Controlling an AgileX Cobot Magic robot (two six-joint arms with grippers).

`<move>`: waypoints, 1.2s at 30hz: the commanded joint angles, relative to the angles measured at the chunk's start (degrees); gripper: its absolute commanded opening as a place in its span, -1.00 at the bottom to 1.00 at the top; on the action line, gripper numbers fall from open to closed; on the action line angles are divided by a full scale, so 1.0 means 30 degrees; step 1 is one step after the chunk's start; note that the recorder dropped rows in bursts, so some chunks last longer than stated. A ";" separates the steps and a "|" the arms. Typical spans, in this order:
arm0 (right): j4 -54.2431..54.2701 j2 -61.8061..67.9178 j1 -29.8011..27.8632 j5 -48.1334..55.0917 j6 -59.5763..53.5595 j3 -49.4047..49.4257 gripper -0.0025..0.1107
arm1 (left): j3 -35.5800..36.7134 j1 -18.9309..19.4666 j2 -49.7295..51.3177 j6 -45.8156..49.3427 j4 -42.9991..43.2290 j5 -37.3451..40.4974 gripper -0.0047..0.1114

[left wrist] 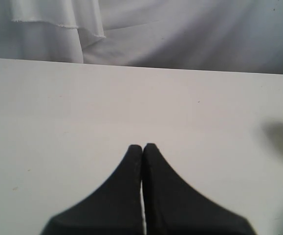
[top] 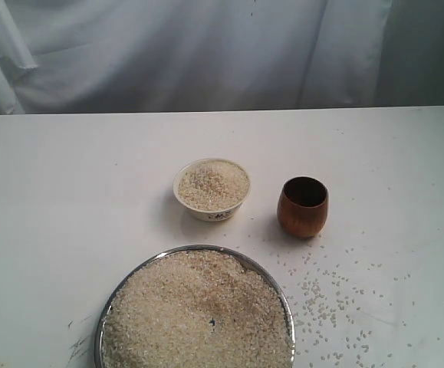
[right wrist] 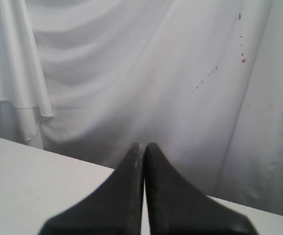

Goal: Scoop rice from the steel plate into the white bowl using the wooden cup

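Rice heaped on steel plate; both end effectors closed, empty.
The rice (top: 198, 314) fills the steel plate (top: 103, 322) on the table (top: 68, 199); loose grains (top: 317, 295) lie scattered to its right. Beyond the plate, the white bowl (top: 212, 214) also holds rice, and the wooden cup (top: 302, 216) stands upright beside it, not touching. On the left end effector (left wrist: 142, 147) and the right end effector (right wrist: 144, 146) the fingers are pressed together, gripping nothing.

White table (top: 68, 192) under soft light, backed by a draped, wrinkled white cloth (top: 206, 54).
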 commanded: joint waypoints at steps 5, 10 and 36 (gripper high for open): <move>-0.0081 -0.4458 -0.0296 0.2100 0.0295 0.2601 -0.96 | 0.0092 0.0035 -0.0079 -0.0012 0.0016 -0.0253 -0.92; -0.0040 -0.8567 -0.0798 0.2387 0.0515 0.5536 -0.96 | 0.0092 0.0035 -0.0079 -0.0012 0.0016 -0.0253 -0.92; 2.0696 -1.3508 -0.0798 0.3881 -1.8207 1.1047 -0.96 | 0.0092 0.0035 -0.0079 -0.0012 0.0016 -0.0253 -0.92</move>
